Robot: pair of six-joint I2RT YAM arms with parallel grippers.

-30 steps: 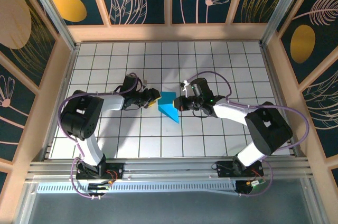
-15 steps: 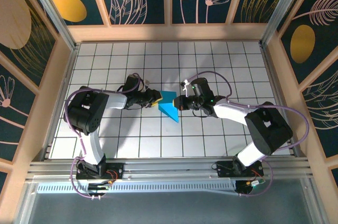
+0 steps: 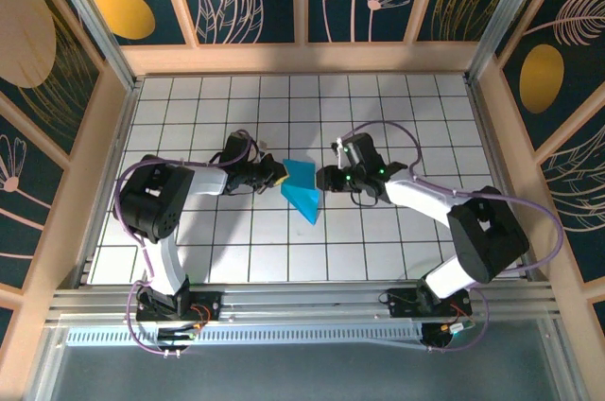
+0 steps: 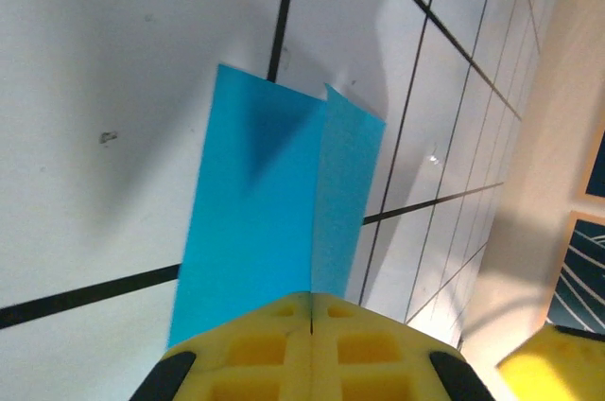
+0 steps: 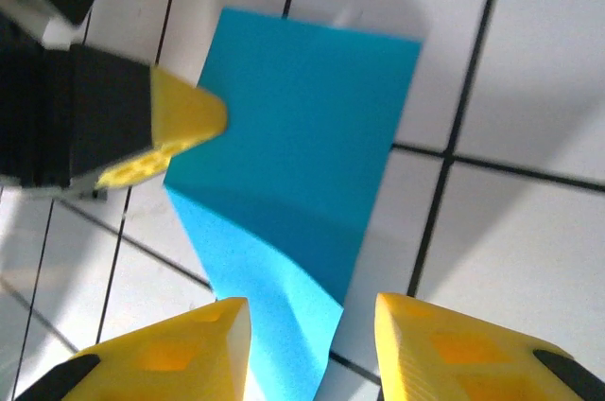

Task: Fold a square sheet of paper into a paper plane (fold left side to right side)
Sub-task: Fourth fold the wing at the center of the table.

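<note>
The square sheet of paper (image 3: 302, 190) is bright cyan and folded into a creased shape with a point toward the near side. It lies on the white tiled table near the middle. My left gripper (image 3: 281, 174) is shut on its left edge. In the left wrist view the yellow jaws (image 4: 312, 297) meet on the paper (image 4: 269, 202), where two layers part along a crease. My right gripper (image 3: 325, 178) stands open just right of the paper. Its yellow fingertips (image 5: 184, 339) straddle the paper's near corner (image 5: 302, 146) without pinching it. The left gripper's yellow tip (image 5: 189, 122) shows there too.
A grid of dark lines covers the tiled table (image 3: 378, 250). Wooden walls (image 3: 302, 59) close it in at the back and on both sides. An aluminium rail (image 3: 302, 302) runs along the near edge by the arm bases. Purple cables loop over both arms.
The left gripper has closed on the paper's left edge. The right gripper has opened, let go of the paper and drawn slightly back to the right.
</note>
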